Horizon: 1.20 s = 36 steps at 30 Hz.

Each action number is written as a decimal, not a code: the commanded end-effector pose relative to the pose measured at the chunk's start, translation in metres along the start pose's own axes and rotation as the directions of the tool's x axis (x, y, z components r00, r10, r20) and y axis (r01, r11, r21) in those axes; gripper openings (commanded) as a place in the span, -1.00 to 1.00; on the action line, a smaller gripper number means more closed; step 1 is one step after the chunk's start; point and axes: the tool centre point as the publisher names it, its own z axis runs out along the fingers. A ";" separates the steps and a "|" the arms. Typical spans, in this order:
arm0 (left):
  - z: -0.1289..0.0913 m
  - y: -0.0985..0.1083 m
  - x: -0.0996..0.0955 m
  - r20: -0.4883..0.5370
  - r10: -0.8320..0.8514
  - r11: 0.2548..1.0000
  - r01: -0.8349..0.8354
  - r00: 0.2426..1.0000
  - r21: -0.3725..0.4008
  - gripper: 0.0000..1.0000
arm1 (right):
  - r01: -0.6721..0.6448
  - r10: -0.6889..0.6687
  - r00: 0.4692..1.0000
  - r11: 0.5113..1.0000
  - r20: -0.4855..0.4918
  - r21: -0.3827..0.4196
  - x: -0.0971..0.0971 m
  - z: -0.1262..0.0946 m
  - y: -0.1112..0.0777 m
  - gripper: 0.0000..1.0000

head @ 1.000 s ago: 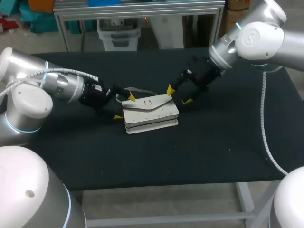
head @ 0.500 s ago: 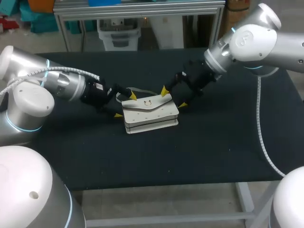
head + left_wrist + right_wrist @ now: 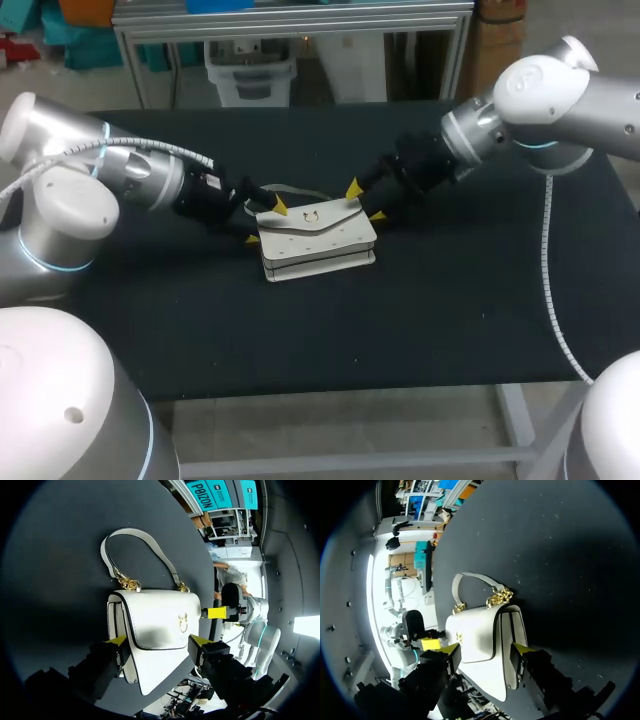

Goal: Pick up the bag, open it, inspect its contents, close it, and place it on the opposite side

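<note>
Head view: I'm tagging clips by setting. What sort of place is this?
Probably a robotics lab or test bench: the left arm and the right arm flank a white handbag lying alone on a black-topped table.

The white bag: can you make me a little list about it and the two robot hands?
bag: white, flap shut, lying flat on the black table
strap: resting on the table at the bag's far side
left gripper: at the bag's left end
right gripper: at the bag's right end
lifted: not yet
</note>
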 end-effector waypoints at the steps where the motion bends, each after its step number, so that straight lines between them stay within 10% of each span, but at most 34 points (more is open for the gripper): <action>1: 0.004 -0.005 -0.004 -0.007 0.000 1.000 0.000 1.000 -0.009 0.52 | -0.001 0.001 1.000 1.000 -0.015 0.025 0.000 0.005 0.007 0.17; 13: 0.013 -0.013 -0.012 -0.034 -0.013 0.999 0.012 0.999 -0.038 0.18 | 0.002 0.001 0.999 0.997 -0.035 0.083 0.004 0.023 0.009 -0.27; 17: 0.015 -0.018 -0.014 -0.039 -0.022 0.999 0.020 0.999 -0.040 -0.33 | 0.002 0.002 0.999 0.996 -0.039 0.087 0.001 0.026 0.005 -1.00; 20: 0.017 -0.022 -0.016 -0.046 -0.027 0.999 0.025 0.999 -0.043 -1.00 | 0.001 0.003 0.999 0.997 -0.049 0.082 -0.002 0.028 0.001 -1.00; 33: 0.021 -0.034 -0.021 -0.070 -0.027 0.999 0.023 0.997 -0.045 -1.00 | 0.016 -0.012 0.997 0.999 -0.078 0.043 -0.003 0.031 -0.009 -1.00; 36: 0.018 -0.031 -0.021 -0.067 -0.018 0.999 0.015 0.998 -0.041 -0.15 | 0.011 -0.009 0.998 1.000 -0.066 0.027 -0.002 0.029 -0.010 -0.04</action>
